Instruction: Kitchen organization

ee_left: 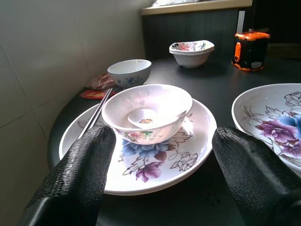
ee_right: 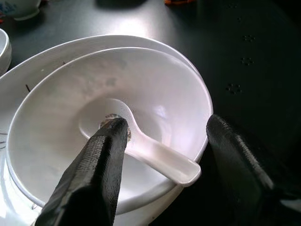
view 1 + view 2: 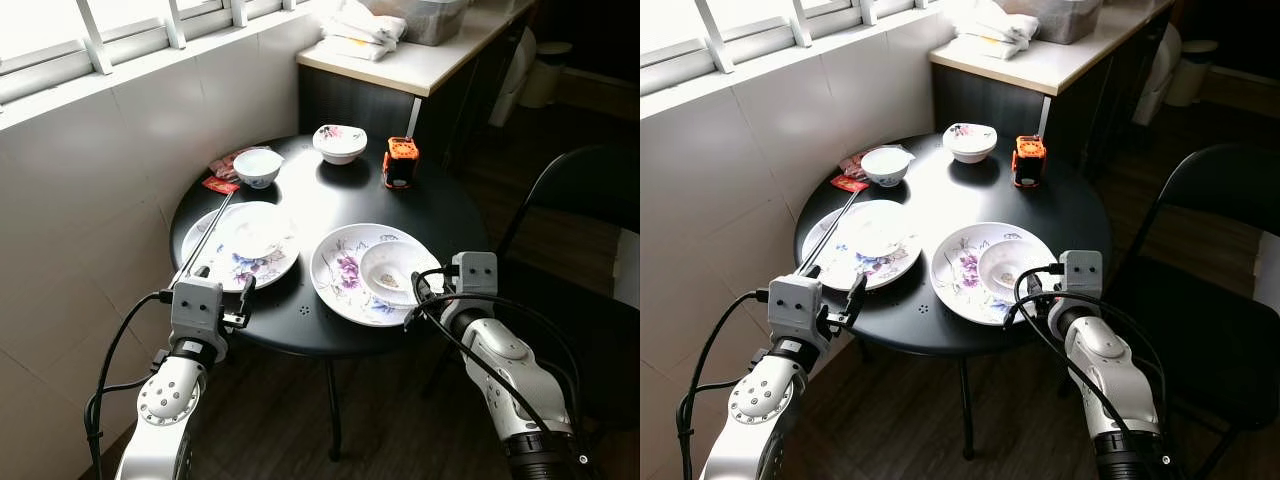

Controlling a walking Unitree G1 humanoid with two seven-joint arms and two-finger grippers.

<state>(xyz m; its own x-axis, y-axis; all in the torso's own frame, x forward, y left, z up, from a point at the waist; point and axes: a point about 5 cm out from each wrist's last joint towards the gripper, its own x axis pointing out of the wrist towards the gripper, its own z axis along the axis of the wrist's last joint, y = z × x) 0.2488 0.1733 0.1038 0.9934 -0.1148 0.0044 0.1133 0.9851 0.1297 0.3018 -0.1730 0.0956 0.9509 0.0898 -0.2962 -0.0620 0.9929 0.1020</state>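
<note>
On the round black table [image 3: 330,195] lie two floral plates. The left plate [image 3: 262,272] carries a white bowl [image 1: 148,106] with a spoon [image 1: 143,117] in it, and black chopsticks [image 3: 205,240] rest on its rim. The right plate [image 3: 340,270] holds a small white bowl [image 2: 70,94] with a white spoon [image 2: 155,153]. My right gripper [image 2: 167,126] is open and straddles that bowl's near rim, one finger over the spoon and the other outside. My left gripper [image 3: 222,285] is open at the table's near left edge, facing the left plate, holding nothing.
A small white bowl [image 3: 258,166], red packets [image 3: 220,184], a square floral bowl [image 3: 340,142] and an orange-and-black box [image 3: 401,162] stand at the table's back. A tiled wall runs along the left. A counter [image 3: 420,65] stands behind, a black chair [image 3: 590,200] to the right.
</note>
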